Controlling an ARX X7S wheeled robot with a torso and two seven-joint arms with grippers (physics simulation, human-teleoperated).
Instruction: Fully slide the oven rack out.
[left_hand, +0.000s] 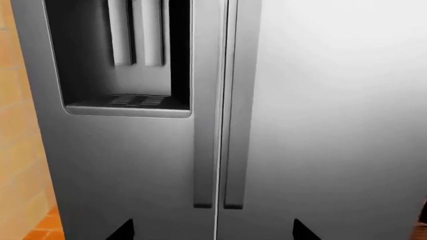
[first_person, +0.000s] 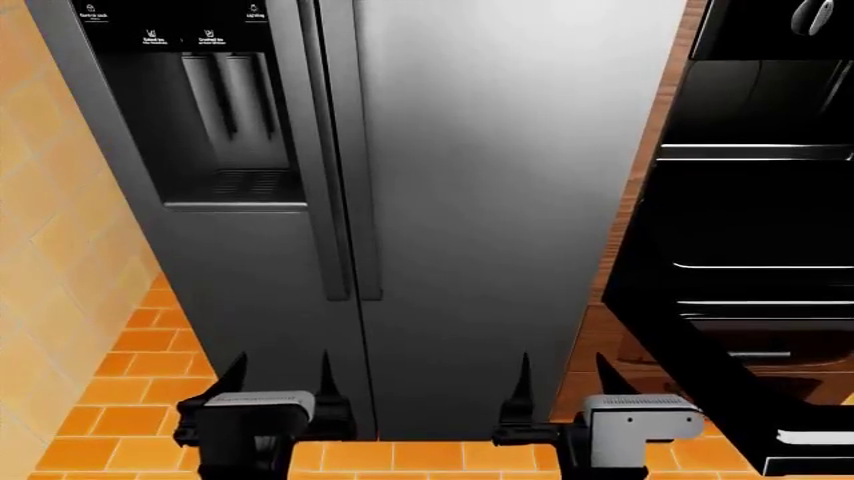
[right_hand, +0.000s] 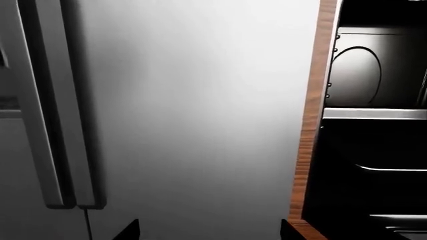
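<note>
While both arms face the refrigerator (first_person: 494, 200), the left gripper (first_person: 278, 385) and right gripper (first_person: 567, 385) stand open and empty. Well right of both, the oven rack (first_person: 761, 267) sits inside the oven (first_person: 747, 110), untouched.

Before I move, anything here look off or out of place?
Nothing is damaged or spilled. The one oddity: both open grippers, left and right, face the closed fridge, while the oven, door already down, stands off to the right.
</note>
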